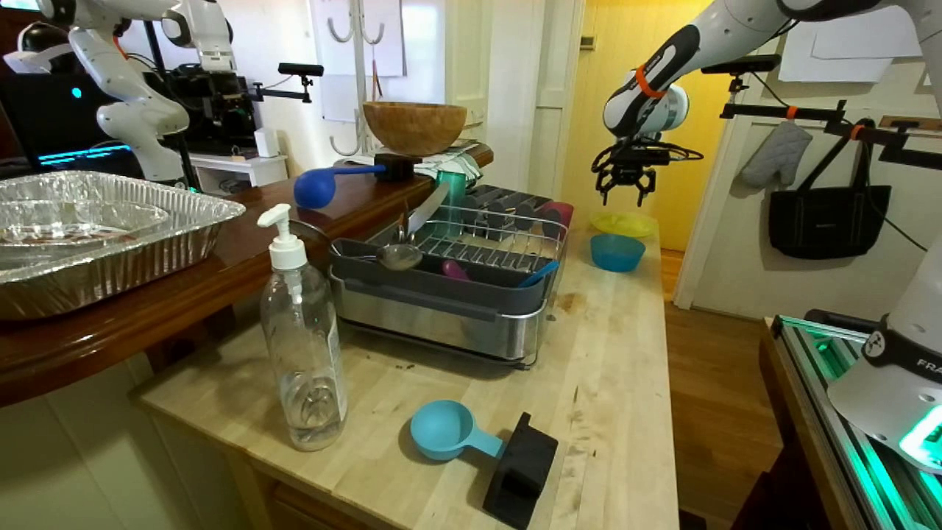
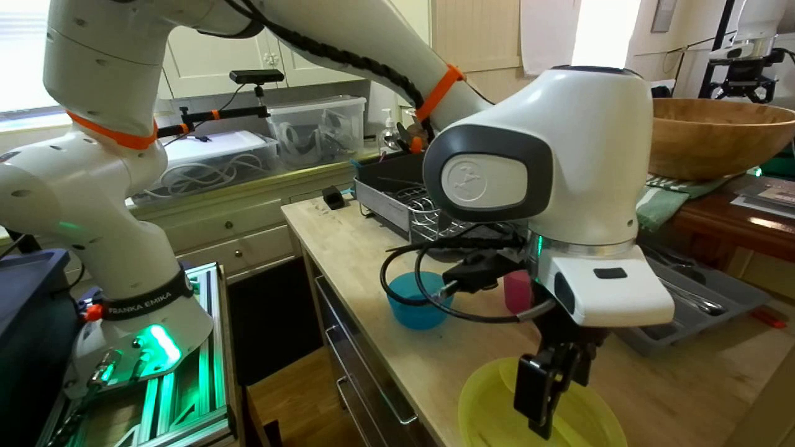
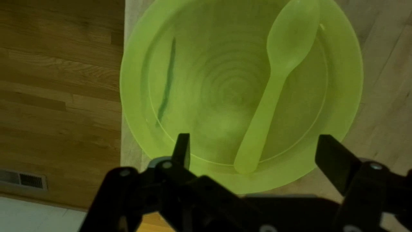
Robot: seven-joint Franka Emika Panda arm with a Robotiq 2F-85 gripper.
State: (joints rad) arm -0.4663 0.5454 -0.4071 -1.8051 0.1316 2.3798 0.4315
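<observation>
Yellow spoon (image 3: 276, 83) on yellow plate (image 3: 135, 87) beneath wide-spread hand (image 1: 622, 200), "FRANKA EMIKA" on arm base (image 2: 133, 332).

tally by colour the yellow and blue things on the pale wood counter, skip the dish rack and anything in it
Yellow: 2 (plate, spoon lying on it)
Blue: 2 (bowl, scoop)
Total: 4
</observation>
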